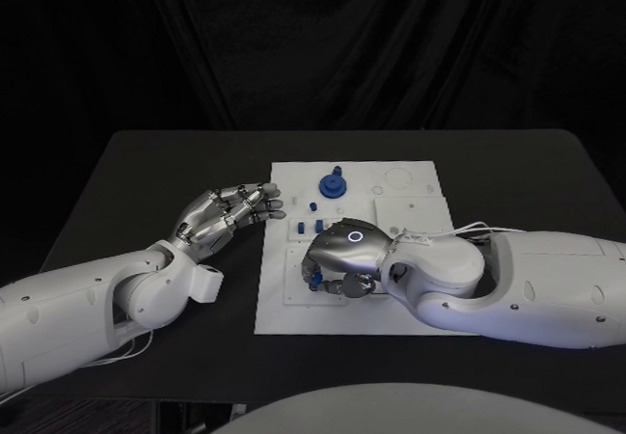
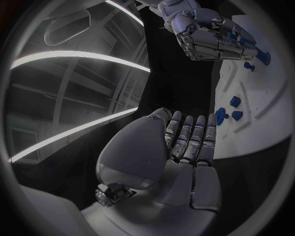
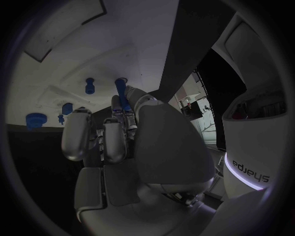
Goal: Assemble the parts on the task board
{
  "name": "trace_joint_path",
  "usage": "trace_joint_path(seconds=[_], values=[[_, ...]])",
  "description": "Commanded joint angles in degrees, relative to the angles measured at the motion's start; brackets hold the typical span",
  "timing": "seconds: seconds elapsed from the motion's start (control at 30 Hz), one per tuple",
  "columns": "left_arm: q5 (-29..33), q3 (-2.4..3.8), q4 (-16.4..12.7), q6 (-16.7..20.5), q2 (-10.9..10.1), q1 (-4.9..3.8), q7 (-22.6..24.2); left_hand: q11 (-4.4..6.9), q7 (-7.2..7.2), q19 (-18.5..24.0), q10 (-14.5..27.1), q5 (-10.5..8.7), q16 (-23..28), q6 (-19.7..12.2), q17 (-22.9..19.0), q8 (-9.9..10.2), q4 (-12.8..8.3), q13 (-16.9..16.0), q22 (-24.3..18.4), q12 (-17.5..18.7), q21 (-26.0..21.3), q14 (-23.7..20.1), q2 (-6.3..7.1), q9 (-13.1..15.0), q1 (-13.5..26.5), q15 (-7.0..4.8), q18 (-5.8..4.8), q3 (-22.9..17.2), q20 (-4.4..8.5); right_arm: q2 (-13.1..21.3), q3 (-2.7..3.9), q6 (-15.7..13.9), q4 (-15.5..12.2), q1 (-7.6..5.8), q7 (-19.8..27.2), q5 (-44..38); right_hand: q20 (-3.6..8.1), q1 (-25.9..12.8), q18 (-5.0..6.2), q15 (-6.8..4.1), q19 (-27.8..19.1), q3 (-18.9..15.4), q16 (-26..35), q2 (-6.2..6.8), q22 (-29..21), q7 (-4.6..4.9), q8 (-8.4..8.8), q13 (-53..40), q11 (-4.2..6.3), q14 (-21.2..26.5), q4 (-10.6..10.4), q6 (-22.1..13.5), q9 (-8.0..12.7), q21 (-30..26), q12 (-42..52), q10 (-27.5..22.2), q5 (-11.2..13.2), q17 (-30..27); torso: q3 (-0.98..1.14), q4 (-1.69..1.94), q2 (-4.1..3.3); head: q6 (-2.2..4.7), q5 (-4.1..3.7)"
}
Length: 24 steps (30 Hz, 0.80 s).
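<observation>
right hand (image 1: pixel 346 259) is down over the task board (image 1: pixel 408 314), fingers (image 3: pixel 115 140) curled around a long blue peg (image 3: pixel 122 93) (looks held, its long axis running out past the fingertips toward the board). left hand (image 1: pixel 227 213) hovers just off the board's left edge, fingers mostly straight, holding nothing. loose blue parts (image 1: pixel 313 227) lie on the board between the two hands; right hand is nearer.

Surface: a black table (image 1: pixel 144 176), dark and matte, in front of a black curtain (image 1: pixel 390 50).
On it: the white task board (image 1: pixel 297 309), lying flat near the middle, its long side running away from the robot.
</observation>
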<state>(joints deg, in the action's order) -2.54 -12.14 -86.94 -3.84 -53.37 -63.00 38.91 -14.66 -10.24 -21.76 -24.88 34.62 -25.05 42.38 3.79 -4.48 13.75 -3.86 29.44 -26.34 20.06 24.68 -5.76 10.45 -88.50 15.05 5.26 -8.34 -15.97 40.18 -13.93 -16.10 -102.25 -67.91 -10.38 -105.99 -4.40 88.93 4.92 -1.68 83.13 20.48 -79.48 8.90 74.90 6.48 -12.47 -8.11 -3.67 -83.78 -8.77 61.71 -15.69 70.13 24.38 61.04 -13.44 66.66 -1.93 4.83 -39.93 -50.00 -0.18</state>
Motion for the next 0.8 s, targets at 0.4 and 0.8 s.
trace_joint_path(seconds=[0.4,0.8], values=[[0.04,0.04,0.10,-1.17,0.17,0.11,0.99,-0.46,-0.31,-0.24,-0.04,0.04,-0.41,-0.07,-0.05,-0.26,-0.01,0.10,0.08,-0.34,0.30,-0.53,-0.45,-0.06,-0.04,-0.10,-0.21,-0.35,-0.03,-0.51,0.03,-1.58,0.11,0.65,-0.47,-0.70,0.09,-0.04,-0.78,-0.07,0.25,0.15,-0.15,-0.45,9.67,-0.15,0.33,-0.08,1.11,-1.40,-0.07,0.33,-0.10,-0.02,0.03,1.70,0.33,-0.23,-0.08,0.08,0.03,0.00,-0.03],[0.04,0.04,0.23,-1.30,0.32,0.16,0.98,-0.47,-0.34,-0.22,-0.01,-0.02,-0.44,-0.09,-0.05,-0.26,-0.03,0.10,0.09,-0.36,0.29,-0.58,-0.45,-0.07,-0.01,-0.09,-0.21,-0.43,-0.03,-0.37,0.03,0.91,0.33,0.78,-2.44,-0.71,0.11,0.20,-0.64,-0.05,-0.06,0.42,0.25,-0.47,9.47,-0.14,0.54,-0.03,1.05,-1.14,0.24,0.24,-0.25,-0.74,-0.49,1.42,0.22,-0.96,-0.06,0.06,0.04,0.00,0.04]])
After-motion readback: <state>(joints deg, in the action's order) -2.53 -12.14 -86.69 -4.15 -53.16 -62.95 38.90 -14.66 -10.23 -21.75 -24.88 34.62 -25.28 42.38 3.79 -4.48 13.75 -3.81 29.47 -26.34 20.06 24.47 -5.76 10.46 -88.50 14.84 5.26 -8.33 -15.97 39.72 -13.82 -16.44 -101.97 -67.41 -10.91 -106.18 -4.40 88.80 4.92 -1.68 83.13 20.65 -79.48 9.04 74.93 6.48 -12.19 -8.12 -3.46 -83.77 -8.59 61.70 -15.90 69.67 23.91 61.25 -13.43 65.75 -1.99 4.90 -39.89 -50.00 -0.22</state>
